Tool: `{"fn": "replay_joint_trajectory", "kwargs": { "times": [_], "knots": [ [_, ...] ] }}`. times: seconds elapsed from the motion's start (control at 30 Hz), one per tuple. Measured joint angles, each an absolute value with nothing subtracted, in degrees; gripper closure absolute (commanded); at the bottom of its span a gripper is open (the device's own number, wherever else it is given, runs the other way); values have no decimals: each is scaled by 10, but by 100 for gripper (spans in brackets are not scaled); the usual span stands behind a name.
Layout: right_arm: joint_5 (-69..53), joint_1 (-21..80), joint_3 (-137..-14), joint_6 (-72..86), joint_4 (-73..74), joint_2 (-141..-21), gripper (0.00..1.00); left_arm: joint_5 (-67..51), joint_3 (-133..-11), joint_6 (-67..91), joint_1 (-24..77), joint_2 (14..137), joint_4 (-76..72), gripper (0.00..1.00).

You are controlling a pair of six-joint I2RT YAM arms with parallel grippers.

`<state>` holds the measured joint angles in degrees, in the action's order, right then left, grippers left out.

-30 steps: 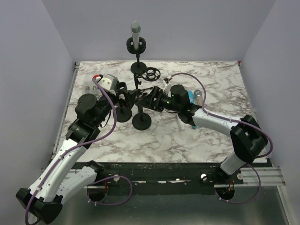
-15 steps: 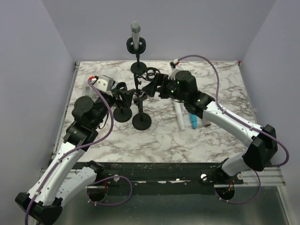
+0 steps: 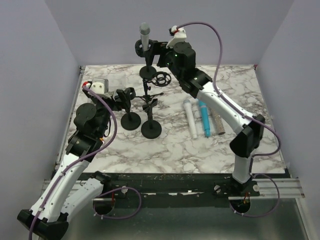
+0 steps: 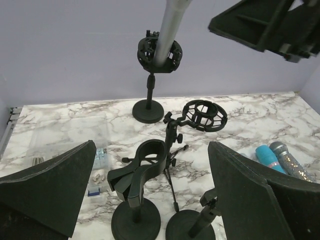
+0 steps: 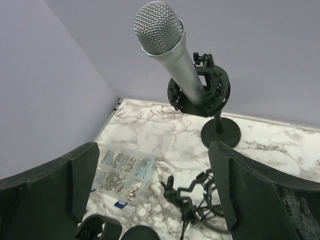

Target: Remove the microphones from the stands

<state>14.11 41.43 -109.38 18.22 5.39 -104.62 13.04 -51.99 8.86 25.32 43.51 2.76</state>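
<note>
Microphone (image 5: 169,44) seated at a lean in the ring mount of its stand (image 5: 218,131), which is at the far edge of the bench (image 3: 175,150). The right gripper (image 5: 152,150), spread wide and empty, hangs just beside the stand at mount height without touching it. The left gripper (image 4: 151,150), likewise wide and empty, is well apart from the stand on its near side, to the left of two vacant holders (image 4: 140,175). Handling, as a judgement: the body looks like a rigid, smooth metal barrel, fairly dense for its bulk, so a light pinch may slip. The mesh head could dent and should not be squeezed. The best hold is probably across the bare barrel between head and ring, drawing out along the barrel's own axis, since the stand's small base could tip under a sideways pull. View comparison: the right wrist view best shows the mesh head, the barrel's lean and the free length above the ring. The top view foreshortens these but shows how close the right gripper is to the stand. The left wrist view crops the head but shows the barrel entering the ring.
</note>
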Motion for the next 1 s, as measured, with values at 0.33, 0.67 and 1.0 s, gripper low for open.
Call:
{"fn": "replay_joint_trajectory", "kwargs": {
  "times": [0.33,0.67,1.0],
  "knots": [
    [154,397,-1312,128,37,-1270,0,132,-520,95,236,453,29,1],
    [169,377,-1402,106,-65,-1377,6,95,-520,115,198,467,29,2],
    [169,372,-1436,90,-145,-1437,12,33,-520,158,149,495,29,2]
  ]
}}
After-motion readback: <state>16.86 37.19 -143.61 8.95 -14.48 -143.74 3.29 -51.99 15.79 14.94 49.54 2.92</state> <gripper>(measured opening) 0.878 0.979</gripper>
